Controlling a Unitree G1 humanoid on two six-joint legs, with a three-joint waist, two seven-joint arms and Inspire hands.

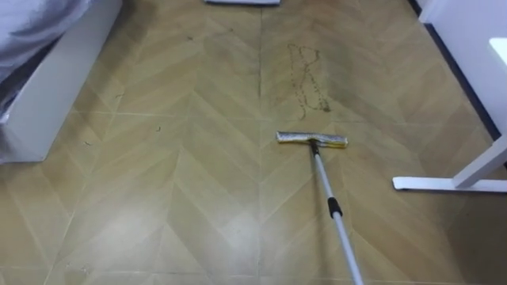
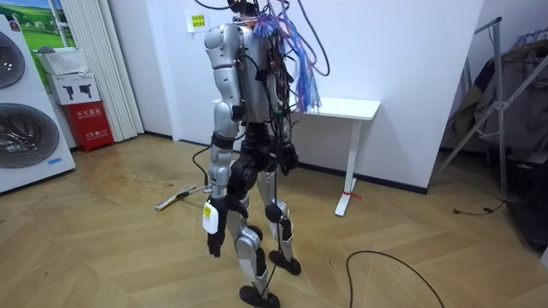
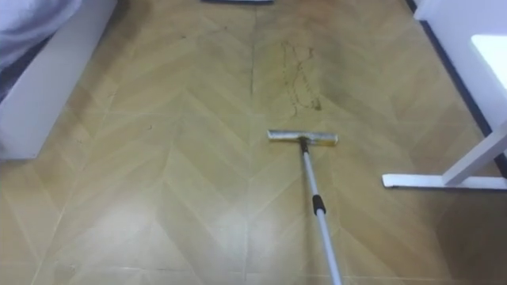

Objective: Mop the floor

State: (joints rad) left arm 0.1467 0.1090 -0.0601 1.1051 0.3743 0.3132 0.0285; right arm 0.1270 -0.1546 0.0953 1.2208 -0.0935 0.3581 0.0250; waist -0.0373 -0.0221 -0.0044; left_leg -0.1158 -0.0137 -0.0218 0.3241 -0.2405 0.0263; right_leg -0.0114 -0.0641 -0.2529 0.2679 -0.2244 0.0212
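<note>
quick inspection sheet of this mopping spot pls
surface: wood floor, dark scribble stain just beyond the mop, apart from it
job's things: mop head flat on the floor, pole running back to lower right
clutter: nothing seen
hands: left hand hangs by the leg; right hand at waist height, grip unclear
cables: black cable on the floor in the room view, besides the robot's own
surroundings: white table foot on the right, white furniture on the left, washing machine in the room view

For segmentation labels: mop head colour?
Mop head is dull yellow; best in the left eye view.
</note>
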